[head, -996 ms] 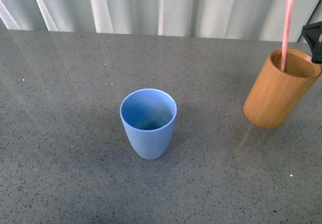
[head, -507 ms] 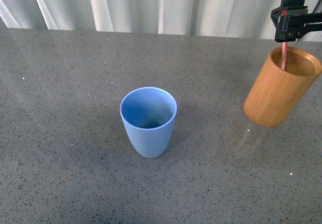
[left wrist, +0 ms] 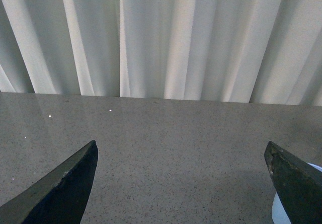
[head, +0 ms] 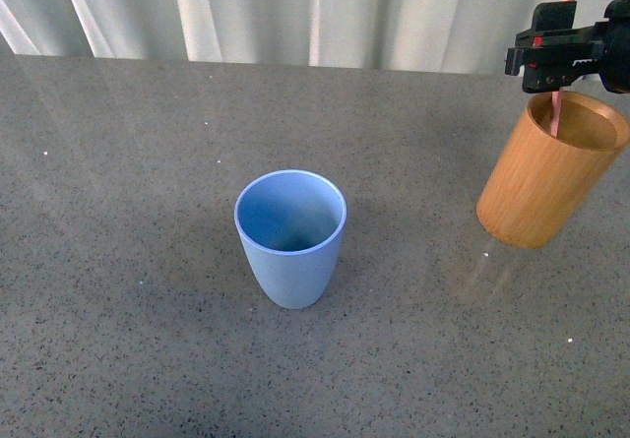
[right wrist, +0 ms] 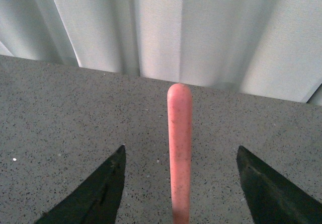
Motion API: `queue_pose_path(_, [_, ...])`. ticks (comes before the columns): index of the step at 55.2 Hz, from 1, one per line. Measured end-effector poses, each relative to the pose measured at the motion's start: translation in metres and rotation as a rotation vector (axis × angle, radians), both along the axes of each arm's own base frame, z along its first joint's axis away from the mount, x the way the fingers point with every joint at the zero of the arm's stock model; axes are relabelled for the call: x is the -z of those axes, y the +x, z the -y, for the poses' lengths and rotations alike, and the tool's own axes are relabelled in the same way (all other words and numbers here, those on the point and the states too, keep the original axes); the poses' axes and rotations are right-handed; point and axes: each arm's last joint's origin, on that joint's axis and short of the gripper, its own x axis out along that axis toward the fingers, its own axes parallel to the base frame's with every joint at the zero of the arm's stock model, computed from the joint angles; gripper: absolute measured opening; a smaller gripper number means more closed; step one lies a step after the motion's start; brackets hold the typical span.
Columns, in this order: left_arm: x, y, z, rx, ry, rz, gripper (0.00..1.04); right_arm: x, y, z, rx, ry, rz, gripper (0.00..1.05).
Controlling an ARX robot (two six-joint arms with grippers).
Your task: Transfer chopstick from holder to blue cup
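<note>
The light-blue cup [head: 290,236] stands empty in the middle of the grey table. The tan bamboo holder [head: 551,170] stands at the right, with the pink speckled chopstick [head: 557,113] upright in it. My right gripper [head: 558,56] is open at the chopstick's upper part, above the holder's rim. In the right wrist view the chopstick [right wrist: 179,153] stands between the two spread fingers of the gripper [right wrist: 181,183], touching neither. My left gripper [left wrist: 181,178] is open and empty over bare table; a sliver of the blue cup [left wrist: 275,210] shows beside one finger.
The grey speckled table [head: 128,212] runs back to a white pleated curtain [head: 295,10] along its far edge.
My right gripper has come in from the right edge and moved left, so that its open fingers now stand round the chopstick's upper part. Cup and holder have not moved.
</note>
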Motion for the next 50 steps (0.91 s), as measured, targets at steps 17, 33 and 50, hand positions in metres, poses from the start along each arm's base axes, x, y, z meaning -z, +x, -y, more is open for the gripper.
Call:
queue_pose_path(17, [0.000, 0.000, 0.000, 0.000, 0.000, 0.000, 0.98, 0.002, -0.010, 0.001, 0.000, -0.004, 0.012, 0.02])
queue_pose_path(33, [0.000, 0.000, 0.000, 0.000, 0.000, 0.000, 0.98, -0.009, -0.018, -0.003, -0.013, -0.009, 0.046, 0.02])
queue_pose_path(50, [0.000, 0.000, 0.000, 0.000, 0.000, 0.000, 0.98, -0.038, -0.030, -0.012, -0.025, -0.059, 0.178, 0.02])
